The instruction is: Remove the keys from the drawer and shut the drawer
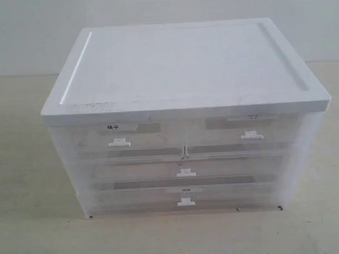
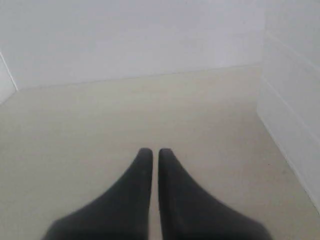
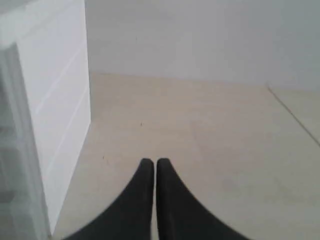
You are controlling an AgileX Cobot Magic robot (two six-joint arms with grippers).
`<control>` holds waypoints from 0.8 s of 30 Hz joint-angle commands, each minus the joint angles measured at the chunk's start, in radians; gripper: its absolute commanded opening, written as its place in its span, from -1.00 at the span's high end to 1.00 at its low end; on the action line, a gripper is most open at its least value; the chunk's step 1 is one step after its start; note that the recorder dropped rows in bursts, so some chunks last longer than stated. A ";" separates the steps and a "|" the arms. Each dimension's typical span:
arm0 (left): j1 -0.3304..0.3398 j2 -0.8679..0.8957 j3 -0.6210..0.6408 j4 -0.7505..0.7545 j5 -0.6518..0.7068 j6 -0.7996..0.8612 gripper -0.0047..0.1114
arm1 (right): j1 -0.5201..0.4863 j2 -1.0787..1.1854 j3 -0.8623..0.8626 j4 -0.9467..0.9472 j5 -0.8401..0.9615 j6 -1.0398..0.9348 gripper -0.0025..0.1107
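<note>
Left gripper (image 2: 151, 152) and right gripper (image 3: 150, 162): fingers almost touching, a thin slit between them, gripping nothing, above the table (image 2: 100, 125). The drawer cabinet (image 1: 185, 93) stands beside each, apart. The drawer (image 1: 237, 140), top row, sits pushed in.

The drawer (image 1: 225, 137) is the upper right half-width one, translucent white with a small white tab handle. It sits fully pushed in, a faint mark on its grey label strip.
</note>
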 commanded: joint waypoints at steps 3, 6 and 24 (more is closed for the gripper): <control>0.002 -0.003 0.003 0.007 -0.051 0.027 0.84 | -0.003 -0.004 0.000 -0.009 -0.188 -0.008 0.96; 0.002 -0.003 0.003 0.022 -0.051 0.039 0.84 | -0.003 -0.004 0.000 -0.009 -0.233 -0.003 0.96; 0.002 -0.003 0.003 -0.097 -0.842 -0.550 0.84 | -0.003 -0.004 0.000 -0.003 -0.764 0.423 0.96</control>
